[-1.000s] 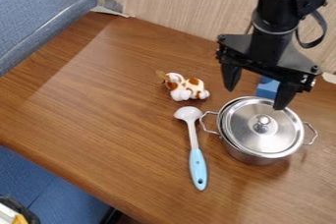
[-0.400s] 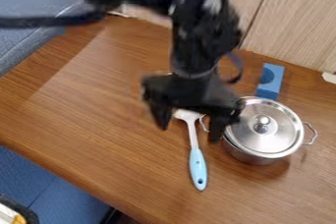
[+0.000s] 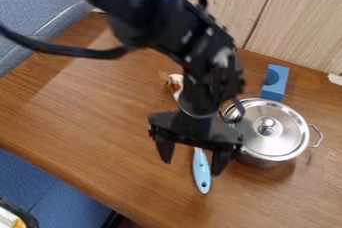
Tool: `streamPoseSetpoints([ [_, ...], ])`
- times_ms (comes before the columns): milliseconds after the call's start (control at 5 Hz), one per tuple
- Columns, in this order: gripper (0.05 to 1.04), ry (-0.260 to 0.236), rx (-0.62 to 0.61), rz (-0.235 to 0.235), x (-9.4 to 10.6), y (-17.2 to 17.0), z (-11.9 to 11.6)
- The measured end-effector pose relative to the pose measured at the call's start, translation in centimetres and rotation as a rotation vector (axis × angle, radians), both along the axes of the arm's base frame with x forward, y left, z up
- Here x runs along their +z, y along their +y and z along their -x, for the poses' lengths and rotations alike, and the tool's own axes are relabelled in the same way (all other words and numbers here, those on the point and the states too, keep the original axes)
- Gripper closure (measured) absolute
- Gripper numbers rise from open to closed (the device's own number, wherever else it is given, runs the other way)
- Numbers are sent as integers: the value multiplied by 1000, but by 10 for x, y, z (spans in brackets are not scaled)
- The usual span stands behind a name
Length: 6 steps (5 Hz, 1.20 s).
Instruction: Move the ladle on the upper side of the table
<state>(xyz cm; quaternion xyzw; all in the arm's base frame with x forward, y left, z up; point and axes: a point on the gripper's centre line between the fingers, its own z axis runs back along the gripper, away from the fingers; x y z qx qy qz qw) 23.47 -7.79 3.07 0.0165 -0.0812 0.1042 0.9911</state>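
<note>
"Where's the gripper?"

"Above the table, pointing down, just left of the pot as we look at it."

"Are its jaws open?"

"Yes, spread wide, with nothing gripped."

"And the ladle?"

"Lying on the table. Its light blue handle shows between and below the jaws; its scoop is hidden behind the gripper."

"Is the gripper touching it?"

"I can't tell from this angle."

"What's around the pot?"

"A shiny lid sits on it, and a blue block is just beyond. Part of a brown-and-white toy peeks out beside the arm."
</note>
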Motion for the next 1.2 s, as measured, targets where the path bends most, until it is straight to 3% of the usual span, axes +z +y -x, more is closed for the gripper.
streamPoseSetpoints([
  [400, 82, 19, 6, 6, -17, -9, -7],
  [600, 134, 29, 20, -21, -26, -5, -8],
  [1000, 690, 28, 33, -72, -29, 1, -15],
  [1200, 757, 33, 41, -82, -28, 4, -11],
])
